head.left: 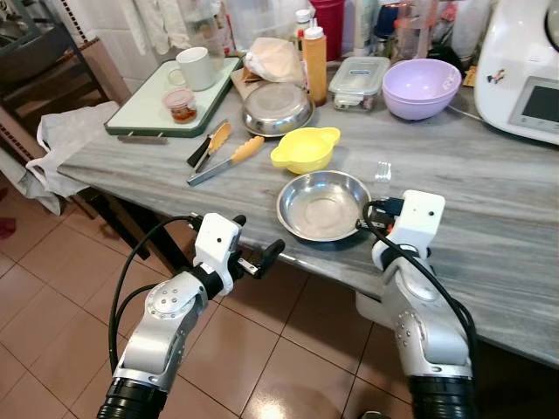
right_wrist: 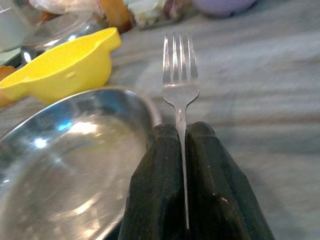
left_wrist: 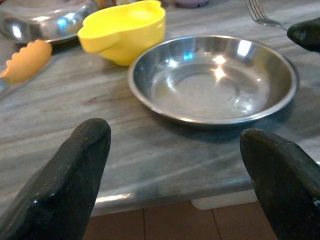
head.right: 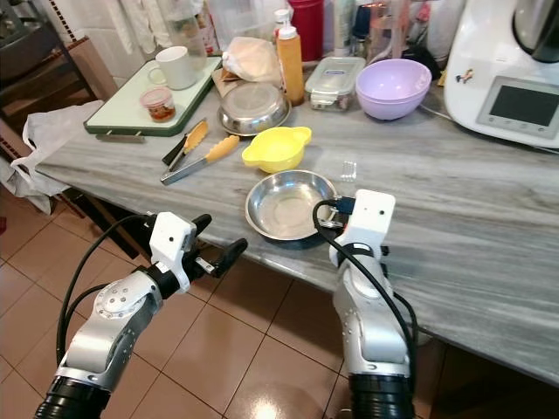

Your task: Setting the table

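Grey wood-grain covers the table (head.left: 489, 201) we stand at, and near its front edge sits a shallow steel plate (head.left: 323, 206), empty and right side up. Our right gripper (right_wrist: 181, 150) is just beside the plate's right rim with its two black fingers pressed together on the handle of a metal fork (right_wrist: 179, 75); the fork sticks out forward from the fingertips, tines pointing away from us over the bare tabletop, beside the plate and not inside it. We cannot tell whether the tines touch the table. Our left gripper (head.left: 262, 257) is held off the table's front edge, over the tiled floor (head.left: 262, 349), to the left of the plate, its fingers (left_wrist: 70, 180) spread wide apart with nothing between them and aimed toward the plate. Just behind the plate rests a yellow bowl (head.left: 305, 148), close to it. Further back lie orange-tipped tongs (head.left: 224, 161), an upturned steel bowl (head.left: 277, 108), a lilac bowl (head.left: 421, 87), a lidded clear container (head.left: 359, 82), an orange sauce bottle (head.left: 315, 61), and a pale green tray (head.left: 148, 109) carrying a white mug (head.left: 196, 68).
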Robot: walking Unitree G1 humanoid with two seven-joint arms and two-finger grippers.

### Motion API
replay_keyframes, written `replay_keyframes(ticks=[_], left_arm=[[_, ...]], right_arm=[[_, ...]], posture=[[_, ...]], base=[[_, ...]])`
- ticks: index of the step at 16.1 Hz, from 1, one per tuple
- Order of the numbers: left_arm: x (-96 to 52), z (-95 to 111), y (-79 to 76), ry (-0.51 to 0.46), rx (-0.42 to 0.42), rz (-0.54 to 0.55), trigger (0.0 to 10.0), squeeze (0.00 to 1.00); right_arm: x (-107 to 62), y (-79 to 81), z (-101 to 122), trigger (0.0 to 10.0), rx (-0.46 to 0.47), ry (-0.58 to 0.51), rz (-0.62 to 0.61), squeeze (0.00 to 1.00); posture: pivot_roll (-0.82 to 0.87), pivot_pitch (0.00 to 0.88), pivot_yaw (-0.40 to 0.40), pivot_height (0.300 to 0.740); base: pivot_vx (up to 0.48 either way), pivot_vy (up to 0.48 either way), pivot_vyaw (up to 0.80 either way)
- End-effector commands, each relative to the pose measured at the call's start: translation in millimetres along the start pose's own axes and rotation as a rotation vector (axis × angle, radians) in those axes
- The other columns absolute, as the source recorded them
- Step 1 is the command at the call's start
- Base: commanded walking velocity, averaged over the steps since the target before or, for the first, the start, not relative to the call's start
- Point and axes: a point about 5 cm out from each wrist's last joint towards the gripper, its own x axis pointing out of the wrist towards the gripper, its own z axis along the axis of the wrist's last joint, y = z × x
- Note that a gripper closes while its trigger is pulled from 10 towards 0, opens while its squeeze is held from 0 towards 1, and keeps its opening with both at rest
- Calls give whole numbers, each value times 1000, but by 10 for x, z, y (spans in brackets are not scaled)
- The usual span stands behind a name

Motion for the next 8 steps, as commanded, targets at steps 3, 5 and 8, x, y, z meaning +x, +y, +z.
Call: replay_keyframes(ticks=[3, 5, 8], left_arm=[[1, 0, -3, 5, -3, -10, 10000, 0], [18, -20, -49, 11, -12, -36, 10000, 0], [14, -34, -137, 19, -24, -127, 10000, 0]], right_arm=[[-30, -72, 285, 10000, -57, -146, -24, 0], [-40, -170, 225, 10000, -58, -103, -62, 0], [-83, -193, -32, 10000, -7, 12, -65, 0]], posture=[[-188, 108, 176, 740], [-198, 106, 175, 740], [-200, 111, 174, 740]], base=[[0, 0, 0], [0, 0, 0], [0, 0, 0]])
